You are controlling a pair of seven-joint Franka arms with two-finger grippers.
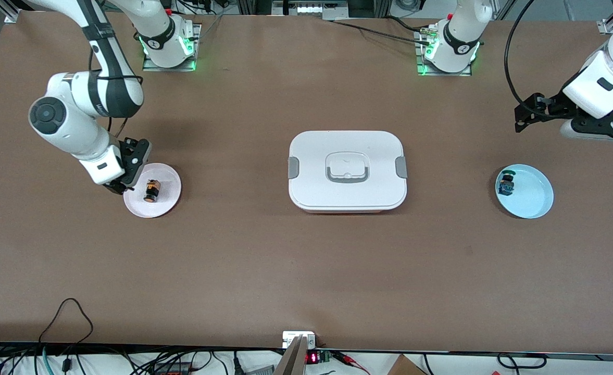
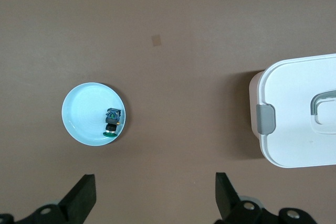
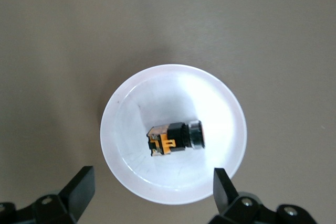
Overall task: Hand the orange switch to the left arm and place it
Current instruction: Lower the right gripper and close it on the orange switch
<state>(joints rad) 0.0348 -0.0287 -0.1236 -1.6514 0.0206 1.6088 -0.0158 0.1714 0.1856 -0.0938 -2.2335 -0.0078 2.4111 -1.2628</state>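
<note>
The orange switch (image 1: 151, 190) lies on its side on a small pink plate (image 1: 166, 178) toward the right arm's end of the table. My right gripper (image 1: 123, 182) is open and empty, still well above the edge of that plate, coming in toward the switch. In the right wrist view the switch (image 3: 175, 136) lies in the plate (image 3: 157, 93), just clear of the open gripper (image 3: 153, 184). The white box (image 1: 347, 171) stands closed at mid-table. My left gripper (image 1: 525, 112) is open and empty, held up over the table at the left arm's end, where that arm waits.
A blue plate (image 1: 534, 197) holding a green-capped switch (image 1: 507, 183) sits toward the left arm's end. The left wrist view shows this plate (image 2: 84, 114), the green switch (image 2: 112, 121), the box's end (image 2: 299, 111) and the open left gripper (image 2: 155, 190). Cables run along the table's front edge.
</note>
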